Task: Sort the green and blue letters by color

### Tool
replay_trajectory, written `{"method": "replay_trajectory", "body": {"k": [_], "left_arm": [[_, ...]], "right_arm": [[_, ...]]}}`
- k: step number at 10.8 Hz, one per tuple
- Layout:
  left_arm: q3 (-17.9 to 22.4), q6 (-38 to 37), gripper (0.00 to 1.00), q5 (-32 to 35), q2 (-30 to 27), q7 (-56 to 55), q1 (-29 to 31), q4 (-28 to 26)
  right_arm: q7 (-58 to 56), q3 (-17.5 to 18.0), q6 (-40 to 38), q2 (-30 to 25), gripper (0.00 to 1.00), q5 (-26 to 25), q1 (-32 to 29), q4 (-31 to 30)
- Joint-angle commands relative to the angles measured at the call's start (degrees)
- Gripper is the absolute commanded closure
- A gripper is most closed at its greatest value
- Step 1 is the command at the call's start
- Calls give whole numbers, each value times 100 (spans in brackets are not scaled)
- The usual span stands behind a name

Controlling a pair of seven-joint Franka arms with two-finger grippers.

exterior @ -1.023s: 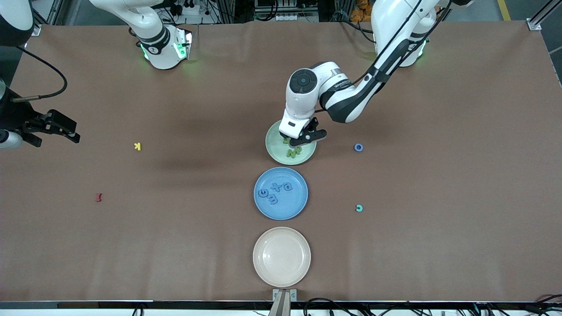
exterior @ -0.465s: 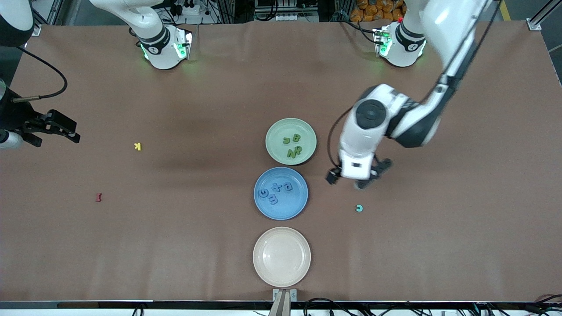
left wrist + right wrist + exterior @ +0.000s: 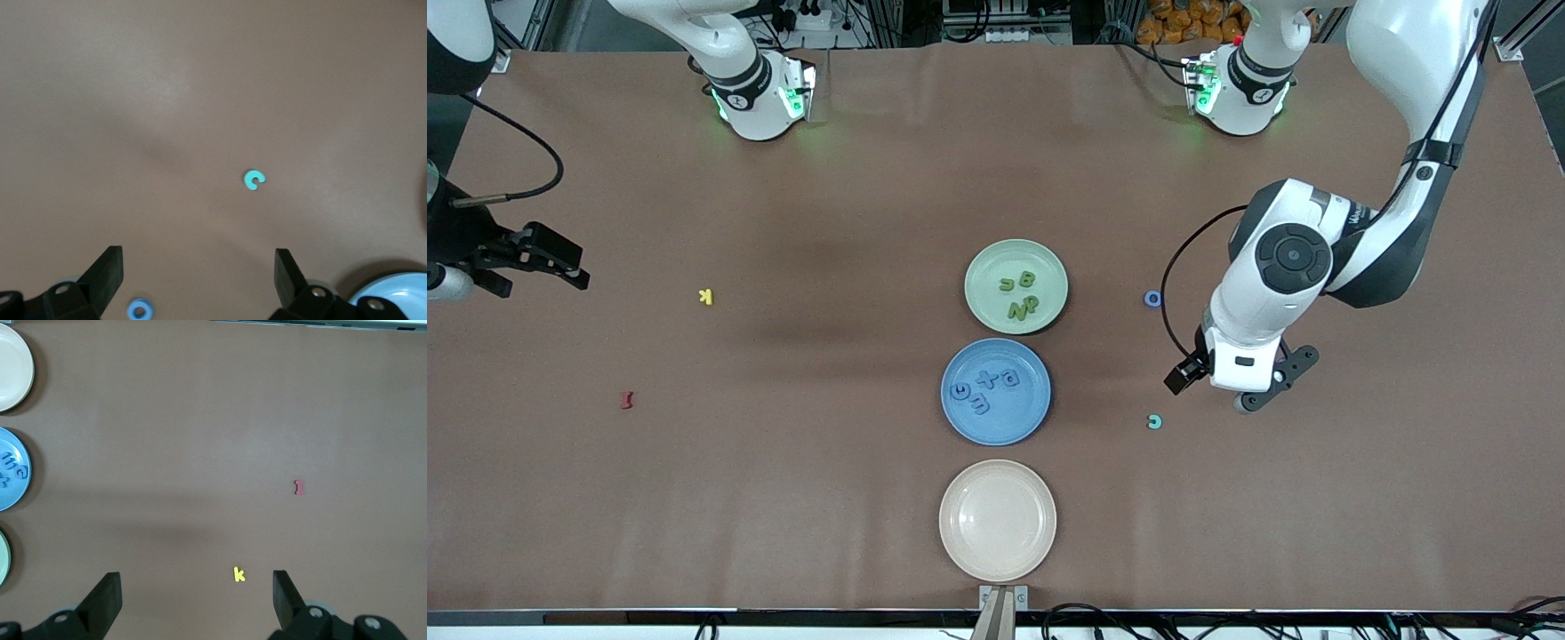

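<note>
Several green letters (image 3: 1021, 296) lie in the green plate (image 3: 983, 267). Several blue letters (image 3: 983, 388) lie in the blue plate (image 3: 1005, 428), which is nearer the front camera. A blue ring-shaped o (image 3: 1152, 299) (image 3: 139, 310) and a teal c (image 3: 1154, 421) (image 3: 253, 180) lie loose on the cloth toward the left arm's end. My left gripper (image 3: 1224, 394) (image 3: 198, 273) hangs open and empty over bare cloth beside those two. My right gripper (image 3: 534, 267) (image 3: 195, 593) waits open and empty at the right arm's end of the table.
A beige plate (image 3: 997, 520) with nothing in it sits nearest the front camera. A yellow k (image 3: 706, 296) (image 3: 239, 574) and a dark red I (image 3: 627, 400) (image 3: 299, 487) lie on the brown cloth toward the right arm's end.
My left gripper opened over the green plate, leaving a green B there. It then swung toward the left arm's end, over the cloth near the o and c. The right arm stayed still.
</note>
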Motion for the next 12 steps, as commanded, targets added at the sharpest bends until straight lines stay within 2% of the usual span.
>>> {"method": "replay_trajectory", "body": {"k": [1,3,5,7,8,10,12], "left_arm": [[-92,-474,0,-373,-295,1055,383,-87],[47,-546,0,-768,-680,1645,411,-376],[625,-538,0,-1076,-1006,2110,61,-657],[1118,-538,0,-1611,-1602,3145,-124,-1139],[1521,-538,0,-1754,-1883,3472,-421,-1386],[2076,-590,0,-2174,-2245,4061,-512,-1397],[2367,-1080,0,-2168,-2518,4625,-512,-1188]], "right_arm": [[-14,12,11,-159,0,39,0,-133],[-14,12,11,-159,0,39,0,-133],[-14,12,11,-159,0,39,-9,-133],[-14,12,11,-159,0,39,0,-133],[-14,12,11,-159,0,39,-9,-133],[-14,12,20,-159,0,39,-9,-133],[-14,12,20,-159,0,39,-9,-133]]}}
